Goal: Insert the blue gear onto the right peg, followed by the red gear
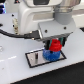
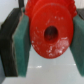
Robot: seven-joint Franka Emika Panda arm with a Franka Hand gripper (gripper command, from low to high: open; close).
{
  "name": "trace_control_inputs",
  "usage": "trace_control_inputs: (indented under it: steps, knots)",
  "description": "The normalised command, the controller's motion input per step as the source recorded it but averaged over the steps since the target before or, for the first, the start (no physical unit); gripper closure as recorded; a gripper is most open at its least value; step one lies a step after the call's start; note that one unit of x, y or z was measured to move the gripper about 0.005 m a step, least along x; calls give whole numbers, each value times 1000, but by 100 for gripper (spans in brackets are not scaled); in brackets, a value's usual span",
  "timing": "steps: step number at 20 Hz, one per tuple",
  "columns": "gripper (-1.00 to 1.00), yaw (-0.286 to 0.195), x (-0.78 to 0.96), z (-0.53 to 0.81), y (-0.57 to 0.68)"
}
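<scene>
In the exterior view the blue gear [image 1: 50,56] lies on the grey base plate [image 1: 35,57] with a black border, at the plate's right end. The right peg's dark tip shows at the blue gear's centre. My gripper [image 1: 54,46] is directly above the blue gear and is shut on the red gear [image 1: 54,47], which is at or just above the blue gear. In the wrist view the red gear [image 2: 50,30] fills the space between the two green finger pads [image 2: 21,45], its centre hole facing the camera. One dark post [image 1: 36,58] stands on the plate's left part.
The white tabletop [image 1: 15,70] surrounds the plate. A black cable [image 1: 15,35] runs along the arm at the exterior view's left. The arm's white body [image 1: 45,15] hangs over the plate.
</scene>
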Motion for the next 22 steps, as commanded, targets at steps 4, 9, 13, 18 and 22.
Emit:
trace_control_inputs:
  steps: [4,9,13,18,22]
  knots:
    - [100,0,96,-22,-102]
    - [100,0,125,-64,-13]
    - [100,0,76,73,22]
    - [100,0,24,166,108]
    - [100,0,0,416,104]
